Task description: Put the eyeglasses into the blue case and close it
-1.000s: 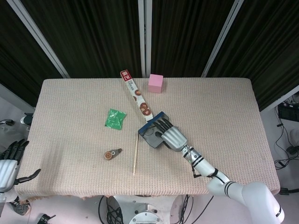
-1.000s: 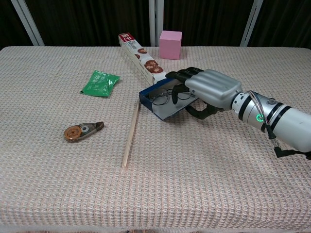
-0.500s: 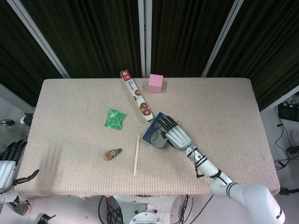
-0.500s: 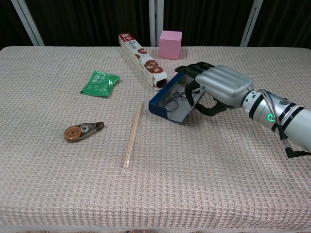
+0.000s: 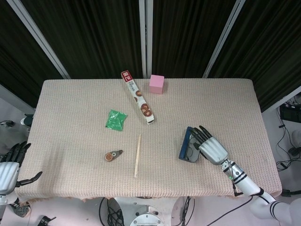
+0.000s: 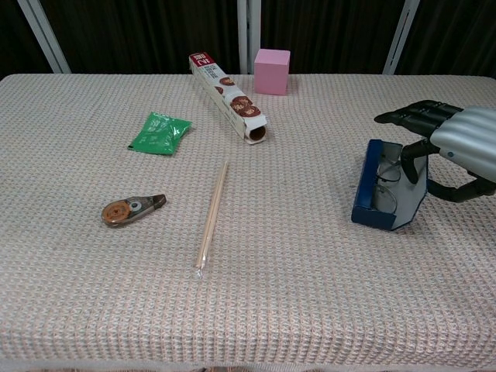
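Blue plastic filled my right hand (image 6: 465,147): I gripped the blue case (image 6: 385,186) with dark fingers (image 6: 411,116) over its top edge and the thumb around its near side, and the eyeglasses (image 6: 385,180) lay inside the open shell. A second before, I had held this same case beside the mouth of the biscuit tube (image 6: 229,94) near the table's middle; since then I had carried it well over to the right, and it had tipped up onto its long edge, its open face turned toward my palm. The lid was not yet closed. Beige woven cloth covered the table (image 5: 70,103), and black curtains hung behind it. Far across from my right hand lay the wooden stick (image 6: 211,214), the correction tape roller (image 6: 132,209) and the green packet (image 6: 158,132), while the pink cube (image 6: 272,71) sat past the tube at the far edge. Bare cloth lay between the case and the stick, and between my hand and the near edge. My left hand (image 5: 8,168) hung off the table's near left corner, fingers apart and holding nothing.
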You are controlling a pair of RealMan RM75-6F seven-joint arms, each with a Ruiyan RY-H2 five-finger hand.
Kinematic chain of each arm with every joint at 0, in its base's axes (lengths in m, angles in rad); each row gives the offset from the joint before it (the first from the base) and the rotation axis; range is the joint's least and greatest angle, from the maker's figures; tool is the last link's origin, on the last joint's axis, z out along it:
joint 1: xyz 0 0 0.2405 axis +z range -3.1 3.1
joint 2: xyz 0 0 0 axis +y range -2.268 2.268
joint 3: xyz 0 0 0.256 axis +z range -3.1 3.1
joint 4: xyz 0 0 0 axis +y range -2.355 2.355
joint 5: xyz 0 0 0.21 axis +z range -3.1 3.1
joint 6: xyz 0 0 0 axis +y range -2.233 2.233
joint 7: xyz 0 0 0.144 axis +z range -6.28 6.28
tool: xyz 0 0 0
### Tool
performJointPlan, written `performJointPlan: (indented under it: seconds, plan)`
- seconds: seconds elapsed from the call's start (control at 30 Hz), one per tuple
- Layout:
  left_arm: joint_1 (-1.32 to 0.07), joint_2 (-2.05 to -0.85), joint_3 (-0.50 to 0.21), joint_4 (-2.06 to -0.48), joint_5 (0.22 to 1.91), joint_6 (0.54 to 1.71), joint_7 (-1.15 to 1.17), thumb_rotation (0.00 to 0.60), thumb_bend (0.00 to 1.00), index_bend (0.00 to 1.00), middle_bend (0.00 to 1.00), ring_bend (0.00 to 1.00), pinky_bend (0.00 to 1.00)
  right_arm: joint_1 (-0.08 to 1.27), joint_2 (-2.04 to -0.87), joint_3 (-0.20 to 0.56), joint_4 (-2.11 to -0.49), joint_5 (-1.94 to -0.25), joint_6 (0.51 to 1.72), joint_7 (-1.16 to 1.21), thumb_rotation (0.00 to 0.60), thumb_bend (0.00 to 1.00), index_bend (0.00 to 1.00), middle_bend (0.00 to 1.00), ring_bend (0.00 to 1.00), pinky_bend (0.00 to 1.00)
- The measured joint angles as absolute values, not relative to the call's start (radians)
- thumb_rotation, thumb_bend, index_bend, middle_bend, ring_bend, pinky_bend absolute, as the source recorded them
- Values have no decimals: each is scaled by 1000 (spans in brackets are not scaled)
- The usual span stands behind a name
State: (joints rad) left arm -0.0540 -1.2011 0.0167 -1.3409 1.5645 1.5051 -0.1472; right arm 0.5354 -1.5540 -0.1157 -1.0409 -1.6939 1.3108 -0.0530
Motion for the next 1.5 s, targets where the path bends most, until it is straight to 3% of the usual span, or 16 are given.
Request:
performJointPlan:
  seconds: [0.4,0.57,0.6,0.67,0.77,0.83,1.5]
  plan:
    - [-56,-1190,16,-1352,1556,1495,-141,376,157,35,48,50,219,560,-1669,-83,-939,-1727,1302,-69,600,351,967,1,0,0]
    - [-57,-1191,16,-1346,1555,1491,-152,380,158,35,47,50,219,568,-1718,-73,-872,-1739,1312,-45,600,345,892,4,0,0]
    - [-58,-1191,16,-1345,1555,1492,-153,382,158,35,47,50,219,569,-1725,-72,-863,-1740,1312,-44,600,340,843,3,0,0]
    - [-57,-1190,16,-1345,1556,1494,-154,384,158,35,47,50,219,572,-1740,-69,-844,-1740,1307,-43,600,299,625,0,0,0]
    - [-56,-1186,15,-1346,1555,1497,-154,383,158,35,47,50,219,575,-1755,-66,-826,-1739,1300,-43,600,200,96,0,0,0]
    - [-55,-1183,15,-1346,1554,1498,-155,383,158,35,47,50,219,577,-1765,-61,-817,-1737,1300,-41,600,180,0,0,0,0]
    - [-51,-1184,16,-1349,1553,1501,-152,391,159,35,47,50,219,587,-1781,-42,-804,-1738,1349,33,600,87,0,0,0,0]
